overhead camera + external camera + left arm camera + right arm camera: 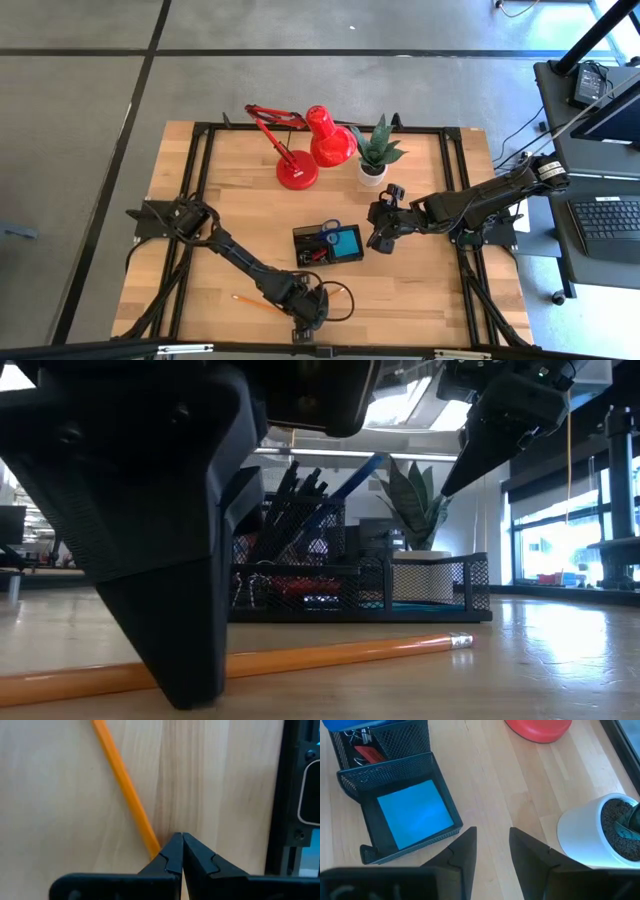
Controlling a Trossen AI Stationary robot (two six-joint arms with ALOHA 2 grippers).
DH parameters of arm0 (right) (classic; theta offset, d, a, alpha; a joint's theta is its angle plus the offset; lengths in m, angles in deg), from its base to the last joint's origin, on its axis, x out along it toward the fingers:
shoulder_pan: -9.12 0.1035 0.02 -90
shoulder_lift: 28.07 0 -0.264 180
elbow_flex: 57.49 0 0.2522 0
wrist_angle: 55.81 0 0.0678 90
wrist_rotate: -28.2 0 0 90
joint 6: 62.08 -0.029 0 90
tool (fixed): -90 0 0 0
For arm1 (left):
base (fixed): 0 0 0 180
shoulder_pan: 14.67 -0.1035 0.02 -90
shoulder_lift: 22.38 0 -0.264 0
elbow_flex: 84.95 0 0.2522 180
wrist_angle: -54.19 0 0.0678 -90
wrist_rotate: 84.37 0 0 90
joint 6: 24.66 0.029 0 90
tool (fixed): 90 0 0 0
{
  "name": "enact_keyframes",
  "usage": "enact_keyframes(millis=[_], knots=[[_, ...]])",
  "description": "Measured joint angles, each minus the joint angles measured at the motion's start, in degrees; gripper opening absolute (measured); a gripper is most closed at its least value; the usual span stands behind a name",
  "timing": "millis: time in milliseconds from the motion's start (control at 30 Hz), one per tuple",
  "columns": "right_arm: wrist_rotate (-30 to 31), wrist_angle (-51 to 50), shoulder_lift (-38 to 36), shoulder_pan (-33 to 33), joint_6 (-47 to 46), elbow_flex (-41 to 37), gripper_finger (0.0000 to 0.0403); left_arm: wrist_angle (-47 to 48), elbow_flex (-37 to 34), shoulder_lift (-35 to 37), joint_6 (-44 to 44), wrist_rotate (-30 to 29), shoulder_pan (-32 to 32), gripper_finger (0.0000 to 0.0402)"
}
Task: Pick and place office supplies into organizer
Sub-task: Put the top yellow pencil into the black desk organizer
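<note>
The left gripper (179, 851) is sitting near the table's front edge with its fingers pinched together, touching one orange pencil (125, 790) lying on the wood. The right gripper (492, 851) is hovering, fingers parted and empty, just beside the one organizer (395, 772), which is holding one blue note pad (415, 812).

The light wooden table with a black metal frame (420, 290) stands on a smooth grey floor. A dark side desk holding a black laptop (605, 222) sits beside it. Tall bright windows (555, 550) and ceiling lights fill the room behind.
</note>
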Motion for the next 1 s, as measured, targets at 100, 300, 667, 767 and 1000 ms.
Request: enact_keyframes(millis=[100, 300, 667, 767, 1000], knots=[[0.0, 0.0, 0.0, 0.0, 0.3, 0.0, 0.012, 1.2, 0.0, 0.0, 0.0, 0.1, -0.2, 0.0002], [-1.1, 0.6, 0.0, 1.5, 4.8, 1.0, 0.012, 2.4, 0.0, 0.0, 0.5, 0.1, -0.5, 0.0002], [-7.4, 13.0, 0.0, 14.3, 8.7, 5.7, 0.012, 2.6, 0.0, 0.1, 0.5, -0.2, -0.1, 0.0001], [-4.1, 18.0, 0.0, 18.9, 8.8, 3.4, 0.012, 2.6, 0.0, 0.1, 0.5, -0.1, 0.1, 0.0001], [-1.5, 37.5, 0.0, 25.9, 10.5, -7.9, 0.012, 2.4, -0.1, 0.1, 2.0, -0.2, 0.3, 0.0001]])
